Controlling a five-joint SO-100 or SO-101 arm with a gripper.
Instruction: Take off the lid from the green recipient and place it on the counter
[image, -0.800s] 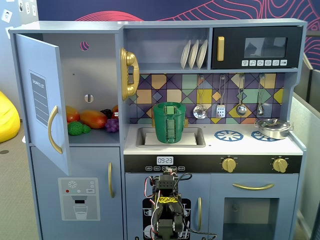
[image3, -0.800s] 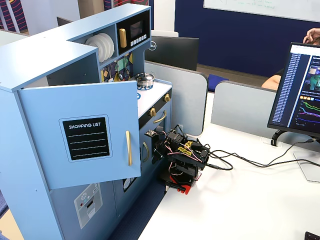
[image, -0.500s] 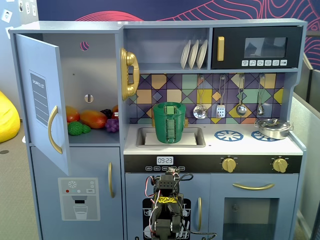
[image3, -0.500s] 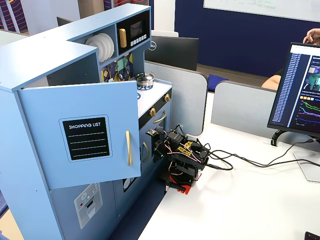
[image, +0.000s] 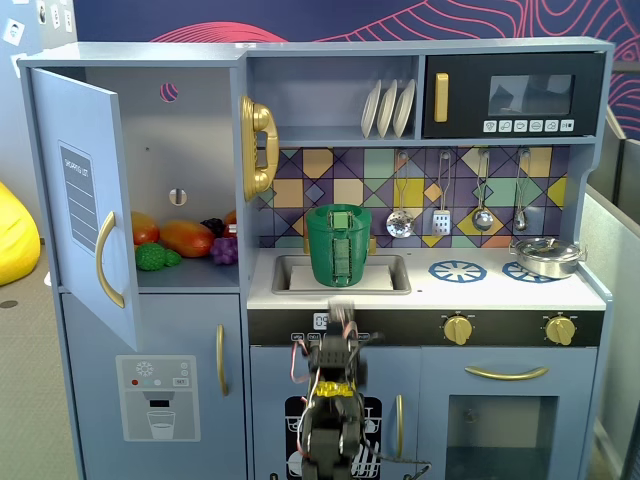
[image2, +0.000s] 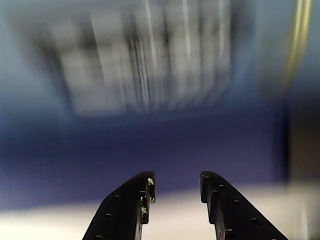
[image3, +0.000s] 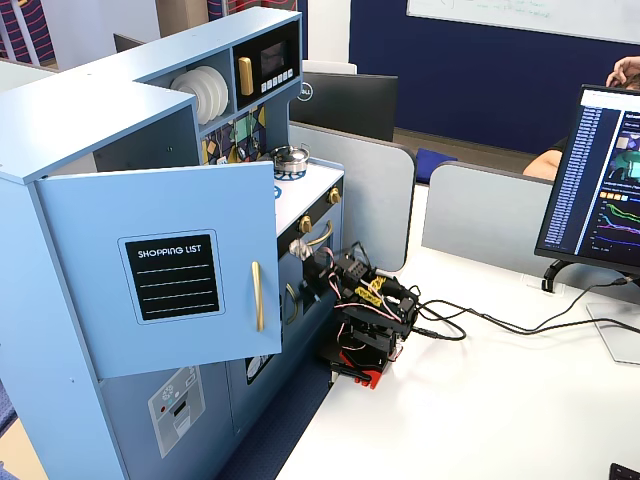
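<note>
The green recipient (image: 340, 250) stands in the sink cut-out of the white counter (image: 450, 292), its ribbed strap handle facing the camera. The green lid (image: 338, 210) sits on top of it. My gripper (image: 344, 310) is below the counter's front edge, in front of the black control strip and straight below the pot. In the wrist view my gripper (image2: 176, 180) is open and empty, facing a blurred blue cabinet front. In the side fixed view my gripper (image3: 308, 262) points at the kitchen front; the open door hides the pot and lid there.
A silver pan (image: 545, 257) sits on the right burner. White plates (image: 388, 108) stand on the shelf above. The fridge door (image: 85, 200) hangs open at the left, with toy food (image: 180, 240) inside. Ladles hang on the back wall (image: 440, 205). Cables (image3: 470, 325) trail over the desk.
</note>
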